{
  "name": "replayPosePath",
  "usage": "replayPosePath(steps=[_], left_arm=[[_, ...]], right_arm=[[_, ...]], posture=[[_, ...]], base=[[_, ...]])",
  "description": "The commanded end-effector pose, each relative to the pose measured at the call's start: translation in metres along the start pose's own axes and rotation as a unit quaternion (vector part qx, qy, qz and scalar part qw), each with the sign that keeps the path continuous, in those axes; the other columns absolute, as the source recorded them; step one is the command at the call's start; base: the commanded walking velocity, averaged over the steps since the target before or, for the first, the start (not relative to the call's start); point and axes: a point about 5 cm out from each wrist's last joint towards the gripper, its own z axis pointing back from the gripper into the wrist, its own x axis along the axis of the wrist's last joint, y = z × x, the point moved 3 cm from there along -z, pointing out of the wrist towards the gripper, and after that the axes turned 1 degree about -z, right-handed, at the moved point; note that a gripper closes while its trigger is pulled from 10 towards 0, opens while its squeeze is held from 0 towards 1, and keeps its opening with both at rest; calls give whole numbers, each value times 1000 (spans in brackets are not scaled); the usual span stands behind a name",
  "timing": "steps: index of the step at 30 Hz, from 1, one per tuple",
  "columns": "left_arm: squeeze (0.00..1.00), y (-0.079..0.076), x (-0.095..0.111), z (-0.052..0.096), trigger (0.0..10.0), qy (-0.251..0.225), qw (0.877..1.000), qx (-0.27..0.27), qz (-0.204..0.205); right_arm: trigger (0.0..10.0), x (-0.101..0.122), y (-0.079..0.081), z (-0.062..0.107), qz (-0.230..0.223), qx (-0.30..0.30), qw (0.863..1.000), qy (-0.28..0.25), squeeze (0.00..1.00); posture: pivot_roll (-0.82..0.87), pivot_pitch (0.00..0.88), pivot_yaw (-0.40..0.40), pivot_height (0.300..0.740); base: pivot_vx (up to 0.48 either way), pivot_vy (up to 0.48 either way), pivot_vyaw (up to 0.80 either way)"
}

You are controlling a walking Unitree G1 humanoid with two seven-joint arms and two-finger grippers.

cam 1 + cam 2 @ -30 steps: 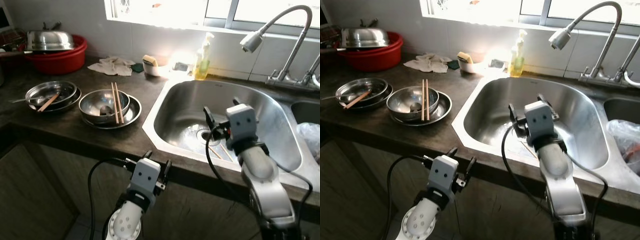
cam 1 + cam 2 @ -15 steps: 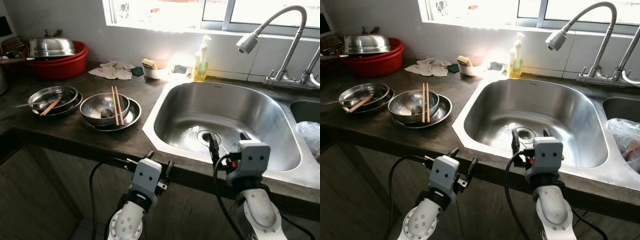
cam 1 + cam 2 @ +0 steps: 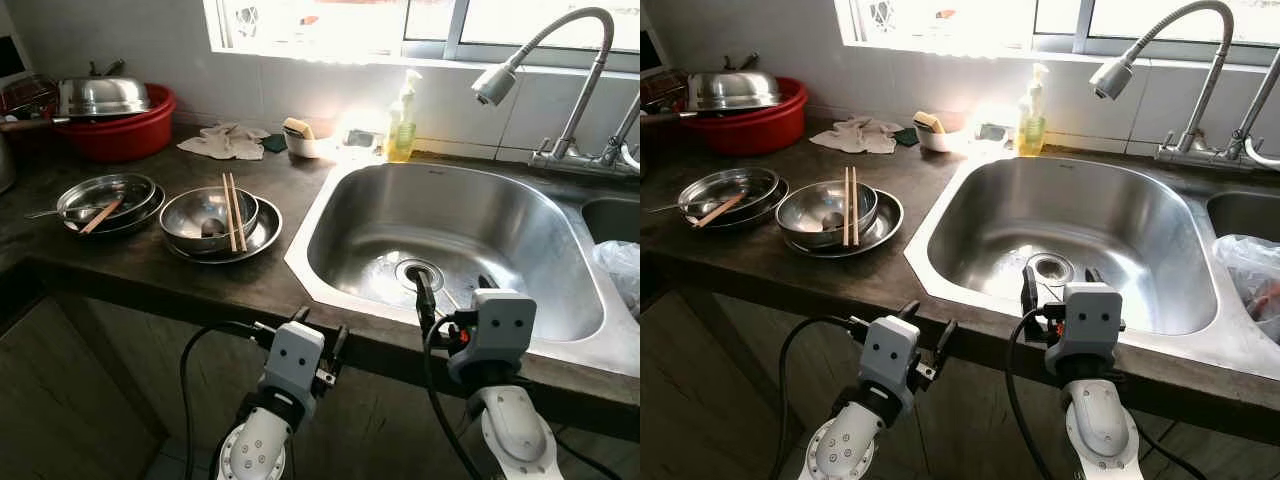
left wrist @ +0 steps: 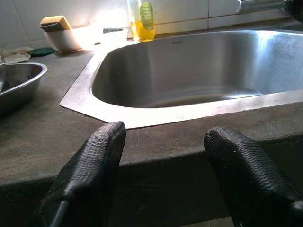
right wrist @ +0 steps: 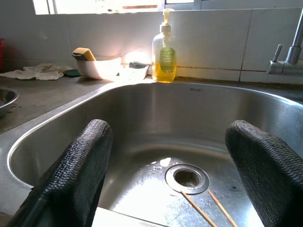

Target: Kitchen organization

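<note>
Both grippers hang at the front edge of the dark stone counter [image 3: 240, 285], fingers spread wide and empty. Right gripper [image 3: 452, 295] sits at the near rim of the stainless sink [image 3: 335, 195], pointed into the basin; its wrist view looks between the two black fingers [image 5: 75, 175] at the drain [image 5: 187, 177], beside which a pair of chopsticks [image 5: 208, 208] lies on the wet sink floor. Left gripper [image 3: 318, 325] is lower, just below the counter edge and left of the sink, and its wrist view faces the counter lip and the sink rim.

On the counter to the left of the sink, a steel bowl [image 3: 208, 212] rests in a shallow steel plate [image 3: 265, 228], with a second pair of chopsticks [image 3: 232, 208] laid across the bowl's rim. Further left, a stack of steel plates [image 3: 108, 198] holds a wooden stick and a piece of cutlery. A red basin [image 3: 125, 128] with a steel lid [image 3: 100, 95] stands at the back left. Near the window are a crumpled white cloth [image 3: 228, 142], a white dish with a sponge [image 3: 300, 135] and a bottle of yellow dish soap [image 3: 404, 120]. A curved faucet [image 3: 560, 60] arches over the sink, and a plastic bag [image 3: 620, 270] lies in the neighbouring basin.
</note>
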Motion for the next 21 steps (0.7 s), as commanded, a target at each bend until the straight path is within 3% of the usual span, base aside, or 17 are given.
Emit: replayPosePath(steps=[1,21], left_arm=[[0,-2,0,0,10000,2,1000,-8,-1],[0,-1,0,1,10000,5,1000,-6,-1]], right_arm=[[10000,4,2,-1,2,2,1000,-3,0],[10000,1,7,-2,5,12,1000,7,0]], posture=[[176,0,-31,740],[181,0,-30,740]], base=[[0,0,0],[-287,0,0]])
